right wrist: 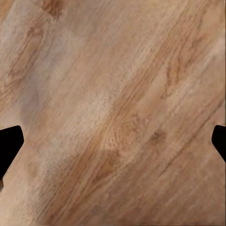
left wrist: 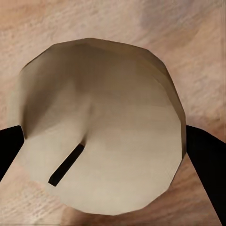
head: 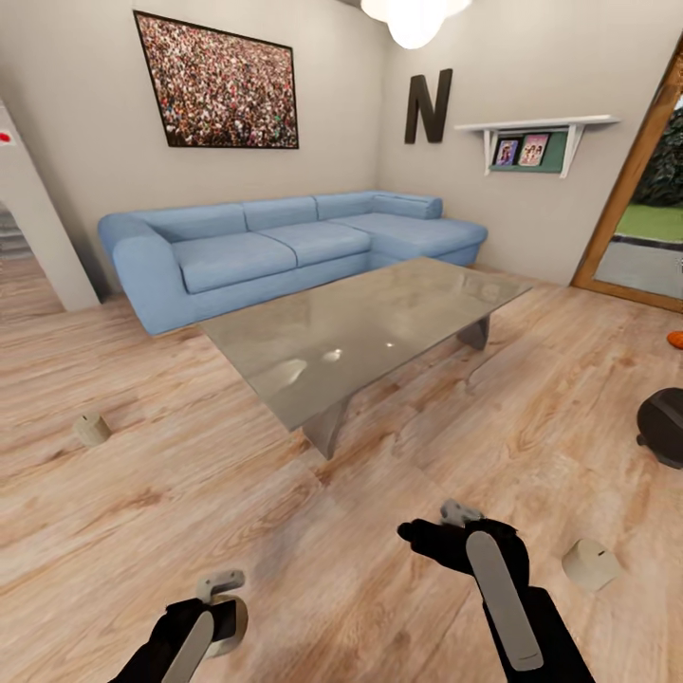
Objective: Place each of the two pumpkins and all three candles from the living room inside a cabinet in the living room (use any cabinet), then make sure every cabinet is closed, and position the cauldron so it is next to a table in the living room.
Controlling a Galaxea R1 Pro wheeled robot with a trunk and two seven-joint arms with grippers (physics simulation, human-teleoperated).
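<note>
You're in the living room, standing over a light wood plank floor [head: 142, 474] with strong grain, running across the whole lower frame of the head view. Glass-topped coffee table [head: 360, 332] sits mid-frame, angled, on grey slab legs; behind it a blue corner sofa [head: 285, 242] against the beige wall. Upper left of the frame, a big crowd photo [head: 218, 81]; upper right, a dark letter N [head: 429, 106] and a white shelf [head: 536, 123] with small pictures under it. Ceiling lamp [head: 413, 17] at top centre, a wood-framed doorway to a lawn at far right. Your left gripper [head: 223, 607] is at bottom left of the frame, fingers [left wrist: 9, 146] spread on either side of a candle [left wrist: 101, 127]; in the left wrist view the candle is between the black tips, wick showing, but you can't tell if the pads touch it, so grip is unclear. Your right gripper [head: 446, 531] is lower centre-right, fingers [right wrist: 9, 141] wide apart, with bare floor between them in the right wrist view, holding nothing. A second candle [head: 92, 429] is on the floor at mid-left, well apart from the table. A third candle [head: 590, 564] is at lower right, near your right arm. The black cauldron [head: 664, 427] is cut by the right edge, on the floor. An orange pumpkin [head: 675, 339] peeks at the right edge above it.
</note>
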